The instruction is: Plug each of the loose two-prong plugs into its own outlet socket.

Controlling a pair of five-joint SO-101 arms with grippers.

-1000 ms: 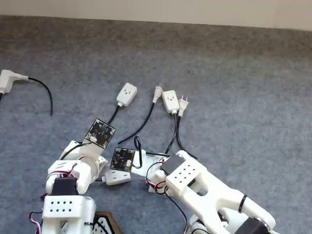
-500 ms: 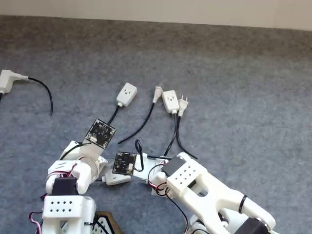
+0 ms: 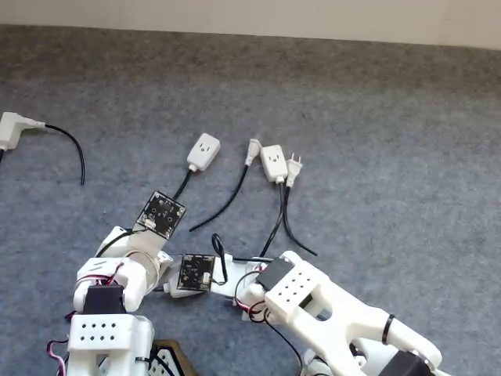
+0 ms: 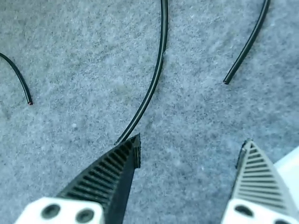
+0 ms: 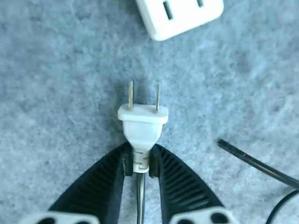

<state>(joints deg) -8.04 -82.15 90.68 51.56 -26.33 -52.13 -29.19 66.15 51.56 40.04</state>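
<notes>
My right gripper [image 5: 139, 156] is shut on the cable neck of a white two-prong plug [image 5: 141, 122] just above the carpet. Its prongs point at a white outlet socket [image 5: 180, 16] lying a short way ahead. In the high view the right arm [image 3: 297, 294] is bent low at the front, with its wrist board [image 3: 196, 272] over that spot. My left gripper [image 4: 187, 149] hangs open over bare carpet, with a black cable [image 4: 154, 74] running up to one fingertip [image 4: 133, 147]. Two more sockets [image 3: 203, 151] [image 3: 274, 163] and two loose plugs [image 3: 252, 149] [image 3: 293, 167] lie farther back.
Grey carpet covers the floor. Black cables [image 3: 278, 219] trail from the sockets and plugs toward the arms. Another white plug [image 3: 9, 128] with its cable lies at the far left. The left arm's base [image 3: 102, 333] stands at the front left.
The right arm's wrist has shifted toward the front and a little left, so it now covers the white socket that showed beside it before. The left arm has kept still.
</notes>
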